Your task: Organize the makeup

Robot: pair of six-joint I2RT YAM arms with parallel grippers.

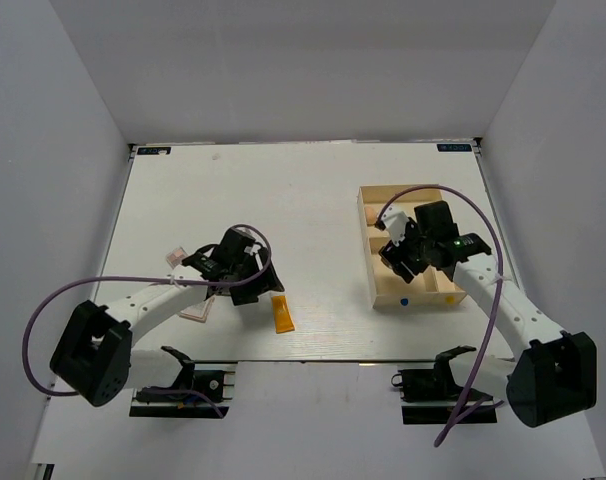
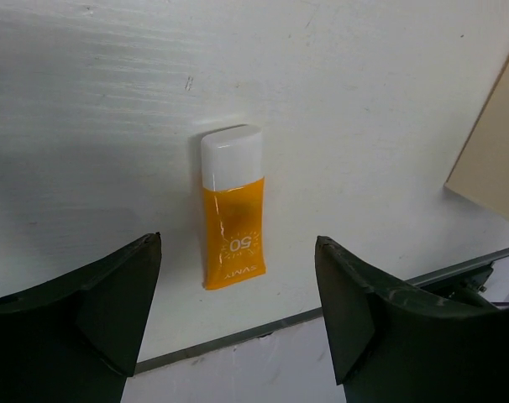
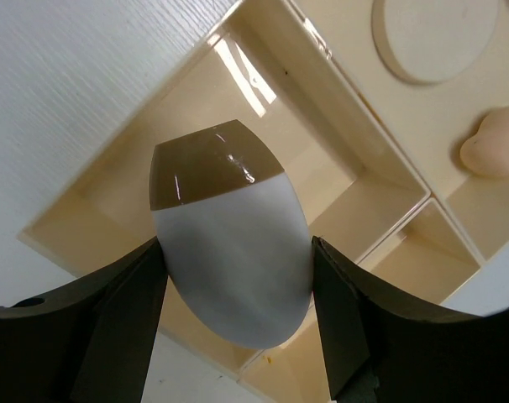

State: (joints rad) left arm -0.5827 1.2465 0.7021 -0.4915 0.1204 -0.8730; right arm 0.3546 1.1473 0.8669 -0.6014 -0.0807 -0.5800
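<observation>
My left gripper (image 2: 238, 252) hangs wide open, holding nothing, so I think it can come down and pinch the orange tube (image 2: 232, 214). The tube lies flat in the middle of the left wrist view, white cap on top. On the right, my right gripper (image 3: 235, 248) squeezes the white-and-brown bottle over the wooden box (image 3: 70, 220), I think to drop it in.

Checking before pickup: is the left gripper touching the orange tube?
Apart. The left wrist view shows the orange tube lying between the left gripper's open fingers, bare table on both sides.
</observation>
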